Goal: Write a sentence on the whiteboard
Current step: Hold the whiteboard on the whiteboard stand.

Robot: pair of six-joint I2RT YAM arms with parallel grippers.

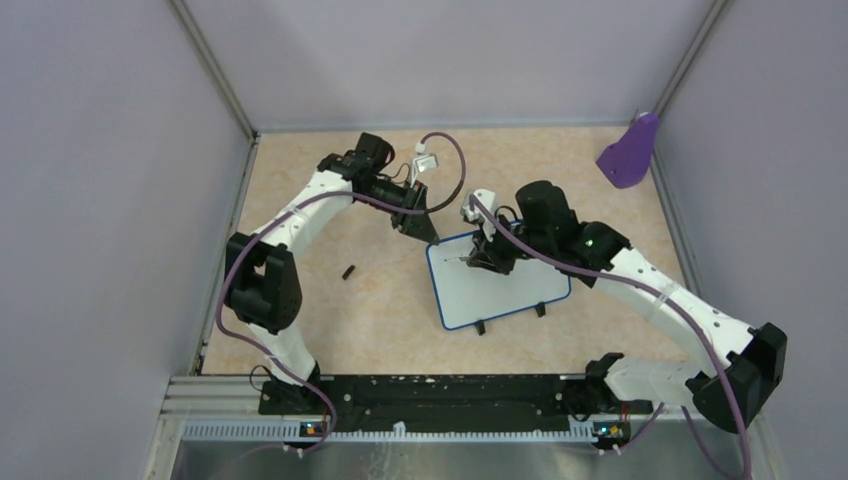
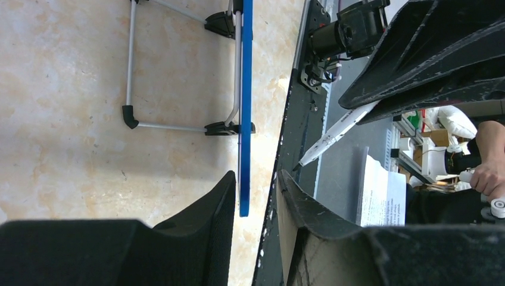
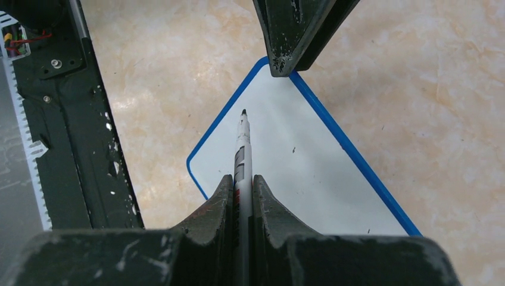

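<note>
The whiteboard (image 1: 505,290) lies near the middle of the table (image 1: 330,330), its two black feet (image 1: 481,327) on the near edge; its face looks blank, so I judge the writing has not yet begun. The left gripper (image 1: 428,235) sits at the board's far left corner, its fingers parted either side of the blue rim (image 2: 245,107) with a sliver of gap showing (straddling, not visibly clamping); it is likely there to stop the board sliding under the pen. The right gripper (image 1: 482,260) is pinched tight on a white marker (image 3: 243,152), whose tip points at the far left of the board, where a first line would start; whether the tip touches, I cannot tell. A small black cap-like piece (image 1: 349,271) lies well to the left; a purple scoop (image 1: 630,152) leans in the far right corner; neither is in the way; only the left fingers crowd the starting corner.
</note>
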